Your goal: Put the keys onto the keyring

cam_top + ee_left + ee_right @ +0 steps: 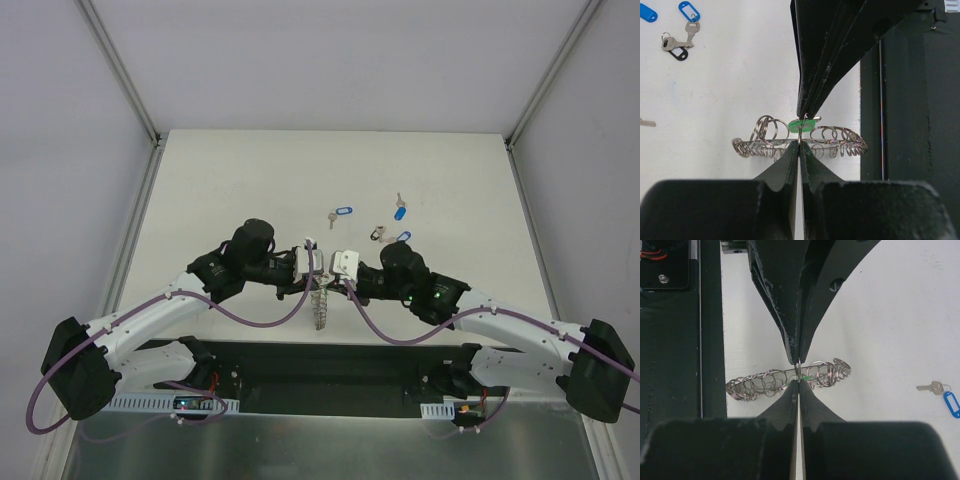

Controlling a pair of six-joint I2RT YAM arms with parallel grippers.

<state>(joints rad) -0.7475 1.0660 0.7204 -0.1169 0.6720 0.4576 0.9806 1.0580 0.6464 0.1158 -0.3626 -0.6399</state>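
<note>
Pinched shut, the left jaws hold the keyring (765,135) edge-on while the right jaws press the green-tagged key (797,125) to its rim, apparently mid-threading; three blue-tagged keys (341,213) lie loose on the bench (230,190)

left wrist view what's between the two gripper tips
The keyring, seen edge-on, and a green-tagged key sit between the left gripper and right gripper tips. The left wrist view shows this most clearly.
</note>
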